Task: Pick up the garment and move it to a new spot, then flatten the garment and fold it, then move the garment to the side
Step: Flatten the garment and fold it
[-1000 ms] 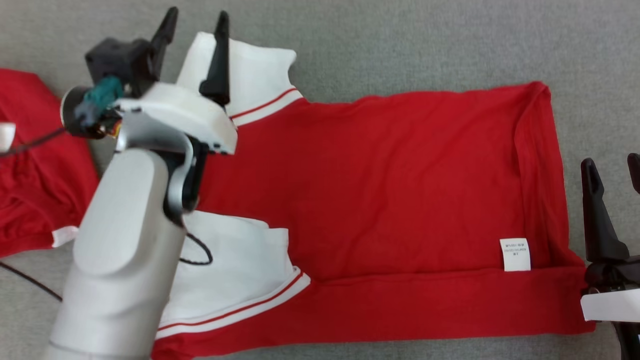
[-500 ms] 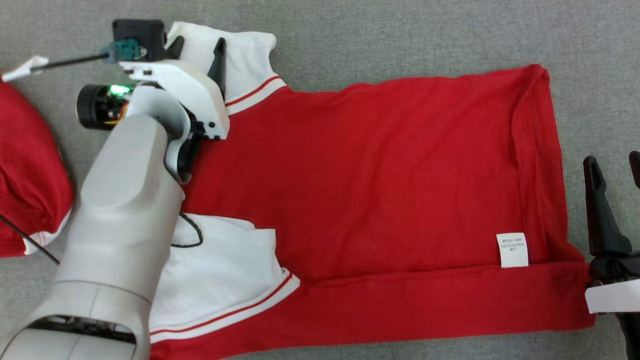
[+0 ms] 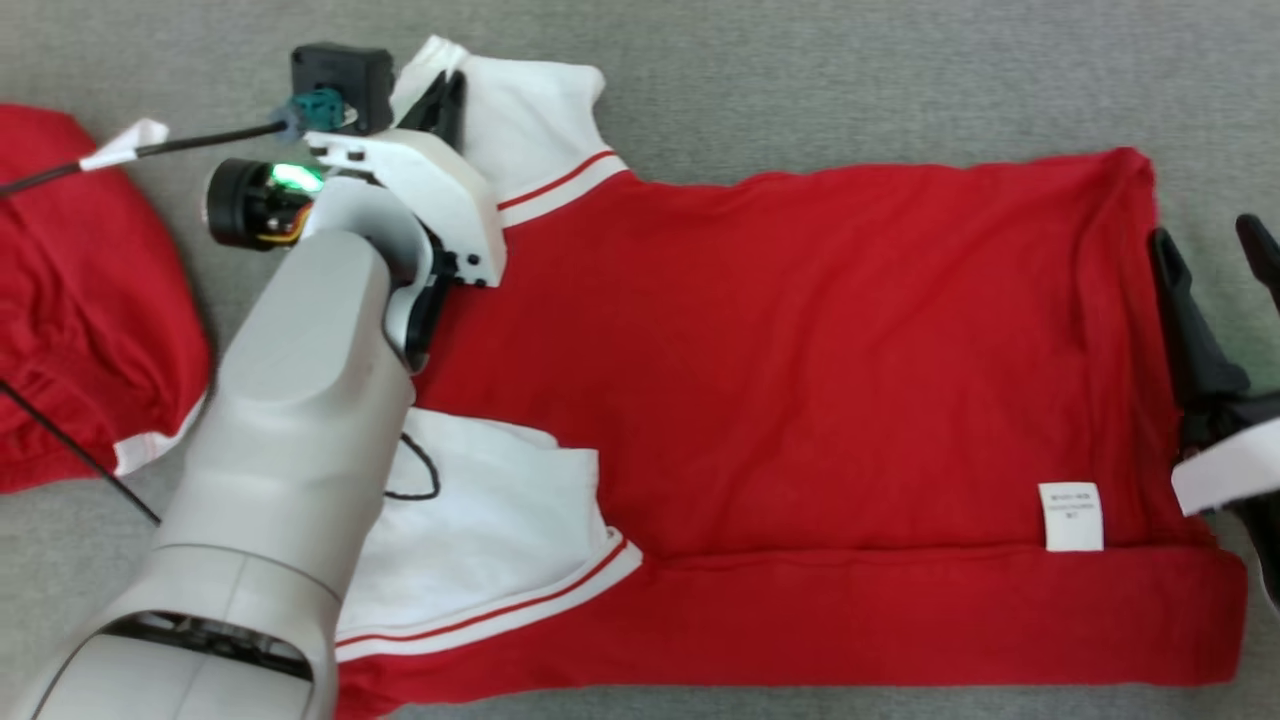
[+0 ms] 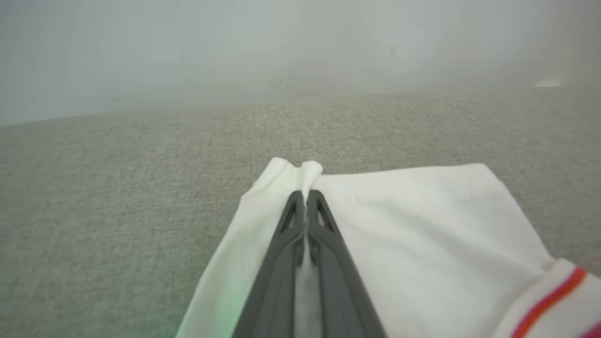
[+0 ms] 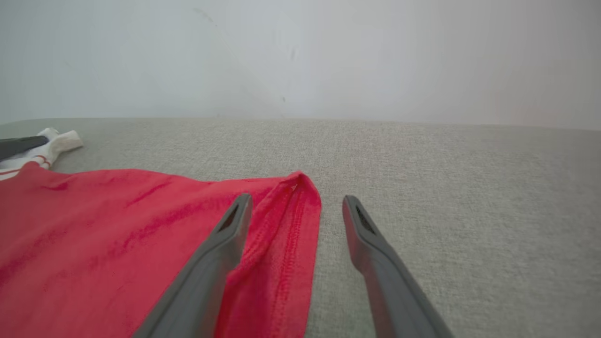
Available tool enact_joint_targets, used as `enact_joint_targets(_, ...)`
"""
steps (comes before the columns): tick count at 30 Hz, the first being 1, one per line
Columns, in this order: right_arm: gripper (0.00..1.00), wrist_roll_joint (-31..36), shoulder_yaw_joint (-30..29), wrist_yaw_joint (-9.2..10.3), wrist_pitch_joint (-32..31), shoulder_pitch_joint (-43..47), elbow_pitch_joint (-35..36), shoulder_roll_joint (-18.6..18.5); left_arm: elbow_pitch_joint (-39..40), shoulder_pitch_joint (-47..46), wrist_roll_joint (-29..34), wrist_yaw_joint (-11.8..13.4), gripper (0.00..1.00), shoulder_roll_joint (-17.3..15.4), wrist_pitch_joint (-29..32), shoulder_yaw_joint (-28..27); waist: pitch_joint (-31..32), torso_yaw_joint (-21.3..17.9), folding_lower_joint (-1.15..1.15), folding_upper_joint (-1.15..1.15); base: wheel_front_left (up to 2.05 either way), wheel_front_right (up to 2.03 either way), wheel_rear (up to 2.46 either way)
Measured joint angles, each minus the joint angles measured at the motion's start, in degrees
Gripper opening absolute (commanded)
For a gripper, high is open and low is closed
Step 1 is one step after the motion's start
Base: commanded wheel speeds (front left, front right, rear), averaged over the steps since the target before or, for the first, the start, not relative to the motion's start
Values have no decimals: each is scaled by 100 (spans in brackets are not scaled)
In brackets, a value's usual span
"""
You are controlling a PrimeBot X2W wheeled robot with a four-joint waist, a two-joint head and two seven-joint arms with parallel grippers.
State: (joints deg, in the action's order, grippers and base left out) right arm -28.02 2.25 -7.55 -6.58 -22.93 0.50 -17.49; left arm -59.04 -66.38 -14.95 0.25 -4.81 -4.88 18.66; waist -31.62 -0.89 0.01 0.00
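A grey woven-cloth table (image 3: 800,80) carries the work. The red short-sleeved shirt with white, red-striped sleeves (image 3: 800,350) is spread across it. Its body is smoothed nearly flat, and its near long edge (image 3: 900,620) is already turned up over the body in a narrow band. The move to a new spot and most of the flattening are judged done. One lengthwise fold is judged made, while the remaining folds and the move to the side are left. A second, crumpled red garment (image 3: 80,300) is seen beyond the shirt's sleeve end, apart from it.

The left claw (image 4: 307,195) is pinched tight on the shirt's far white sleeve (image 4: 422,225), at that sleeve's outer corner, with cloth bunched between the fingers. The right claw (image 5: 296,199) is spread wide at the shirt's hem end, straddling the far hem corner. One finger is over the red cloth, the other over bare table just beside the hem, and nothing is gripped. Whether the fingers touch the cloth cannot be told. A grasp of that corner is judged to be needed before the far edge can be lifted.

The near white sleeve (image 3: 500,540) lies flat at the shirt's sleeve end. A small white care label (image 3: 1070,515) is seen near the hem end, just above the folded band.
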Motion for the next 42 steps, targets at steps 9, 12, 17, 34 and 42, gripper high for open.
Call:
enact_joint_targets(9, 100, -243, 388, 0, -130, -1001, -1334, -276, 182, -48, -145, -105, 0, 146, -452, 118, -118, 378, 0, 0, 0, 0, 0)
enact_joint_targets(12, 42, -338, 506, 0, -270, -1183, -1647, -391, 281, -12, -285, -145, 0, 165, -588, 134, -95, 434, 0, 0, 0, 0, 0)
enact_joint_targets(17, 0, -480, 672, 0, -204, -1293, -1778, -501, 625, 220, -382, -121, 0, 164, -816, 84, -16, 447, 0, 0, 0, 0, 0)
enact_joint_targets(34, 0, -614, 398, 0, 698, 311, -491, -389, 4980, 4033, -1043, 537, 0, -270, -805, -691, 501, 284, -1, 0, 0, 0, 0)
enact_joint_targets(42, 0, -690, 207, 0, 825, 1195, -430, -100, 6025, 5566, -1451, 857, 0, -263, -301, -806, 646, 232, -1, 0, 0, 0, 0)
